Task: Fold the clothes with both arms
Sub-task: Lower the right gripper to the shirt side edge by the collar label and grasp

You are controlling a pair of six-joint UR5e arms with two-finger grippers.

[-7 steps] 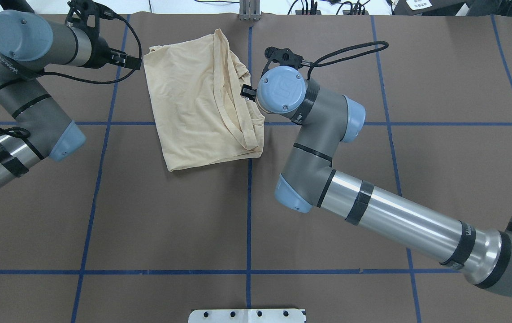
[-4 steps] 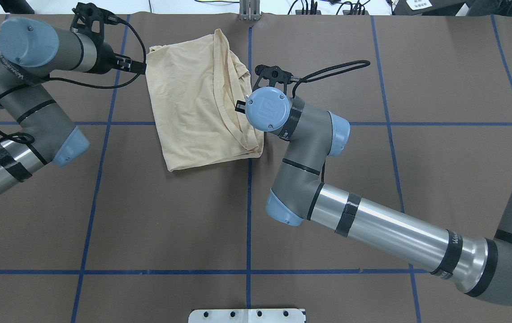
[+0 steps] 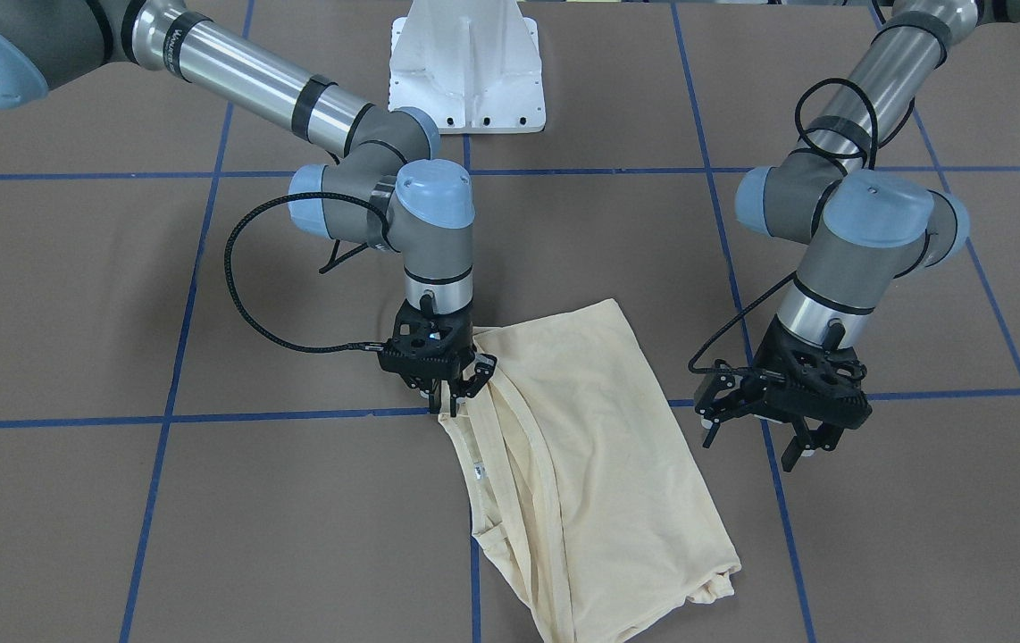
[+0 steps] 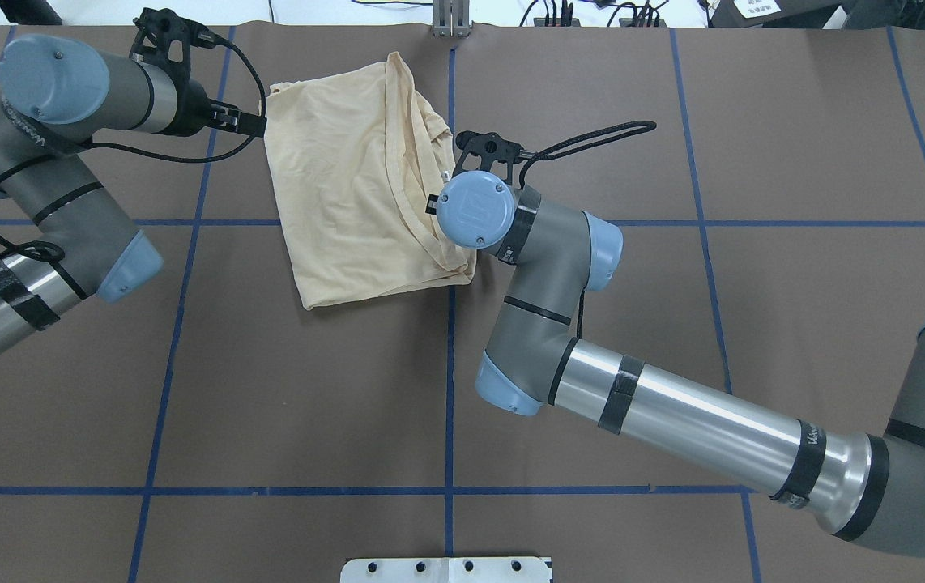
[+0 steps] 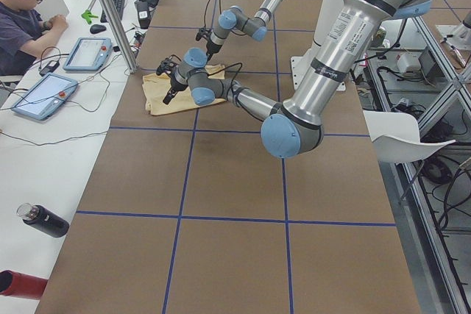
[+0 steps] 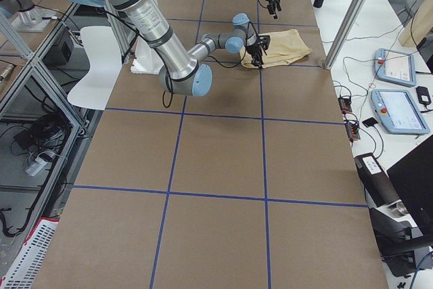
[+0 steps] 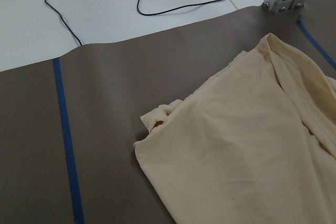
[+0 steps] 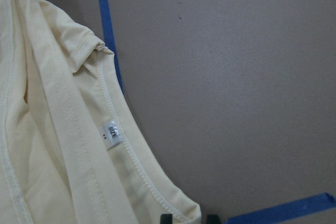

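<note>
The cream-yellow shirt (image 4: 357, 186) lies folded and flat at the table's far middle, the near side in the front-facing view (image 3: 599, 446). No print shows. Its white neck label (image 8: 111, 134) sits by the collar edge. My right gripper (image 3: 456, 388) is low at the shirt's right near corner, jaws apart and straddling the collar, whose edge lies between the fingertips (image 8: 166, 219). From overhead the right wrist (image 4: 471, 209) hides it. My left gripper (image 3: 753, 442) is open and empty, well above the table beside the shirt's far left corner (image 7: 157, 119).
The white pedestal base (image 3: 467, 67) stands at the robot's edge. An aluminium post (image 4: 450, 20) stands at the far edge behind the shirt. Blue tape lines (image 4: 449, 389) cross the brown table. Tablets (image 5: 44, 93) and an operator (image 5: 26, 5) are on the far side.
My right arm has moved along the shirt's right edge toward the robot's side and leftward. My left gripper has shifted slightly toward the shirt's far left corner. The shirt lies as before.
</note>
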